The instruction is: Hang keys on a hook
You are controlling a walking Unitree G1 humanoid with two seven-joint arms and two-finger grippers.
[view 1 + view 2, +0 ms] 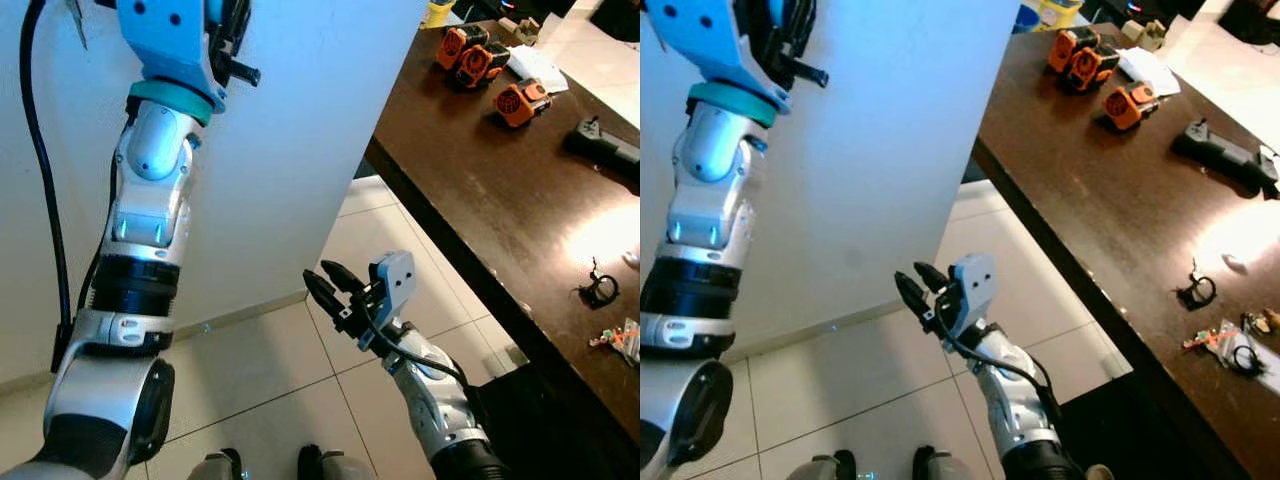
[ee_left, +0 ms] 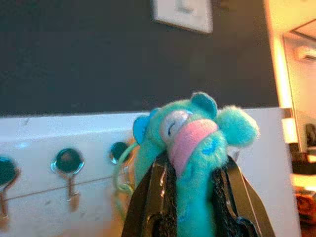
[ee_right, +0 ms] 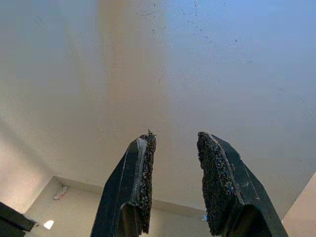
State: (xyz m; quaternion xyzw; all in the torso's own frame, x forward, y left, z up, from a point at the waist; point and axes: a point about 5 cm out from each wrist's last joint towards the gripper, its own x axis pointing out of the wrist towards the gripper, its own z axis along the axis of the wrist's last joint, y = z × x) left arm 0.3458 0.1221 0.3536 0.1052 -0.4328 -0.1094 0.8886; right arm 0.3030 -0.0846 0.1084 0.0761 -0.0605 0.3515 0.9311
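The left gripper [image 2: 190, 197] is clamped on the teal plush keychain [image 2: 195, 143], raised just before the hook rail [image 2: 69, 163] but not yet hung, while the right gripper [image 3: 175, 177] hangs open, empty.

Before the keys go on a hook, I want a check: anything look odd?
Nothing stands out. The left gripper clamps the plush keychain near the hooks; the right gripper hangs open over the floor.

White wall [image 1: 300, 150]; tiled floor [image 1: 270, 370]; dark table [image 1: 480, 190]
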